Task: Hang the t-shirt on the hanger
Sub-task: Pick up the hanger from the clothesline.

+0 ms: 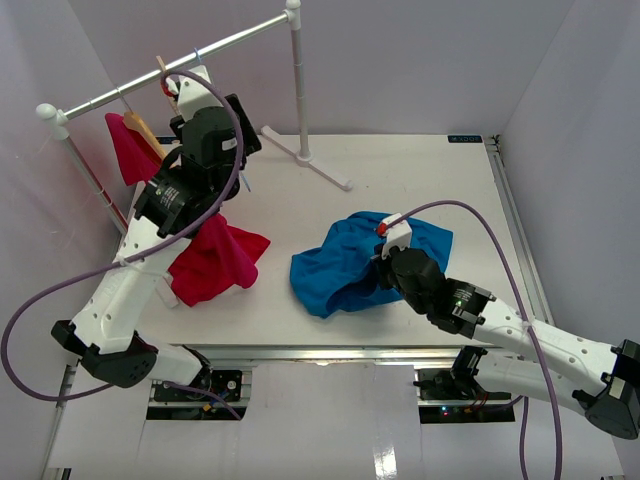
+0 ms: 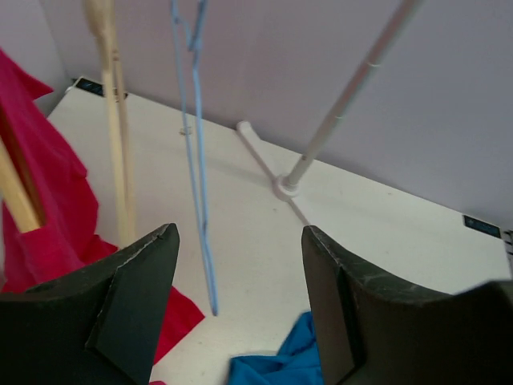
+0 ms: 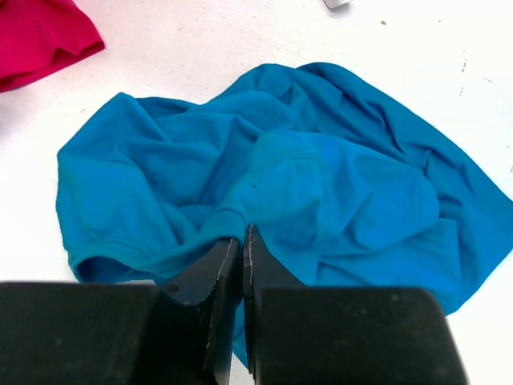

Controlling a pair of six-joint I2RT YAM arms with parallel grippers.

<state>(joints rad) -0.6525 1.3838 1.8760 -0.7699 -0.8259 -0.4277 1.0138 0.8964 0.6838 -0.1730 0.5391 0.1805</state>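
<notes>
The blue t-shirt (image 1: 340,270) lies crumpled on the white table, right of centre. My right gripper (image 1: 385,250) sits over its near side. In the right wrist view the jaws (image 3: 243,233) are pressed together on the ribbed collar edge of the t-shirt (image 3: 321,176). My left gripper (image 1: 243,135) is raised beside the clothes rail at the back left and stands open with nothing between its fingers (image 2: 240,233). The tan wooden hanger (image 2: 115,136) hangs edge-on just left of it, its hook (image 1: 162,72) on the rail. A corner of the t-shirt (image 2: 280,365) shows below.
A magenta-red shirt (image 1: 215,260) hangs from another wooden hanger (image 2: 16,192) on the rail (image 1: 120,92) and drapes onto the table. A thin pale-blue wire hanger (image 2: 196,160) hangs ahead of the left gripper. The rack's upright pole (image 1: 297,90) and foot (image 1: 305,158) stand at the back.
</notes>
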